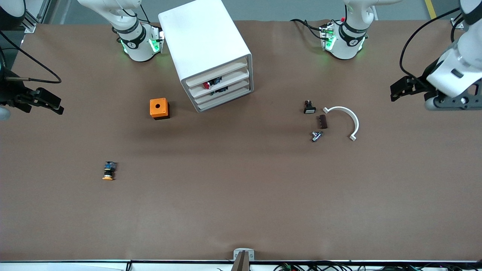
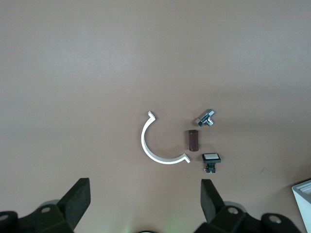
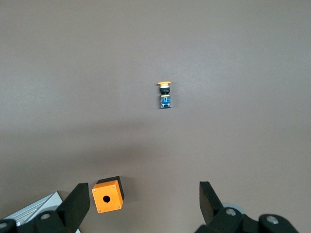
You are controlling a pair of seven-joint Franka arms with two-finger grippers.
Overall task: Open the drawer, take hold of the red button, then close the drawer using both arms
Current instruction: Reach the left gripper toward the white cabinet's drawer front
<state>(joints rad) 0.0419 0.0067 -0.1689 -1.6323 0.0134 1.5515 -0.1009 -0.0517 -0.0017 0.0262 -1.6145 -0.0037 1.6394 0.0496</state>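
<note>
1. The cabinet (image 1: 211,52) is seen in the upper middle of the front view, its drawer fronts angled toward the camera and slightly toward the left arm's end of the table.
2. The drawer (image 1: 218,79), second from the top, is judged still shut or barely ajar; the button (image 1: 206,85) shows as a red cap through the gap above its front.
3. The right gripper (image 1: 47,102) is held at the frame's left edge, level with the orange box (image 1: 159,108); its fingers are spread wide and nothing is held.
4. The left gripper (image 1: 404,88) is held at the right edge, fingers likewise apart and empty, over bare table beside the white arc (image 1: 346,120).
5. The cabinet lies between the two grippers and well apart from each; neither arm is clearly nearer.
</note>
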